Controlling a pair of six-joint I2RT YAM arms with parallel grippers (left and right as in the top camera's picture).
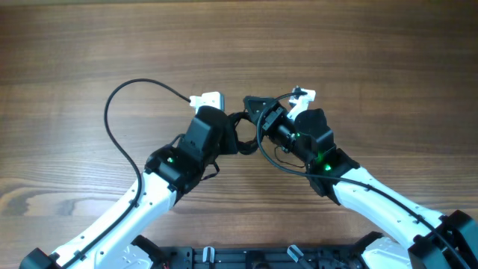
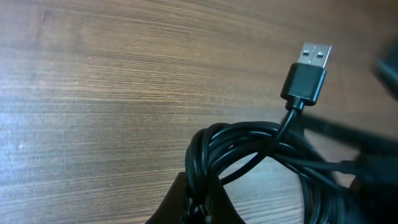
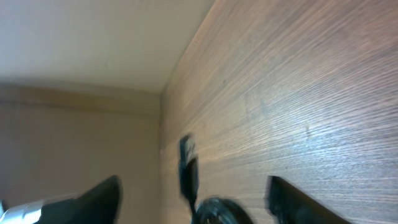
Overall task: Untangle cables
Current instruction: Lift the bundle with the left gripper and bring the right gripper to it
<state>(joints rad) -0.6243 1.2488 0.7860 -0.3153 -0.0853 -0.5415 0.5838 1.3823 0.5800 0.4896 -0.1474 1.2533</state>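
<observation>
The cables (image 2: 249, 146) are a small coiled bundle of thin black cords with a USB plug (image 2: 308, 65) sticking up from it. My left gripper (image 2: 202, 202) is shut on the left side of the coil and holds it well above the wooden table. In the overhead view the bundle (image 1: 244, 134) hangs between the two grippers at the table's middle, with the left gripper (image 1: 230, 140) beside it. My right gripper (image 1: 261, 113) is open, its fingers (image 3: 193, 183) apart on either side of the plug (image 3: 186, 163) and the top of the coil (image 3: 217, 213).
A thicker black arm wire (image 1: 112, 112) loops out over the table to the left of the left arm. Another arm wire (image 1: 272, 161) curls under the right gripper. The wooden table (image 1: 373, 60) spreads out on all sides.
</observation>
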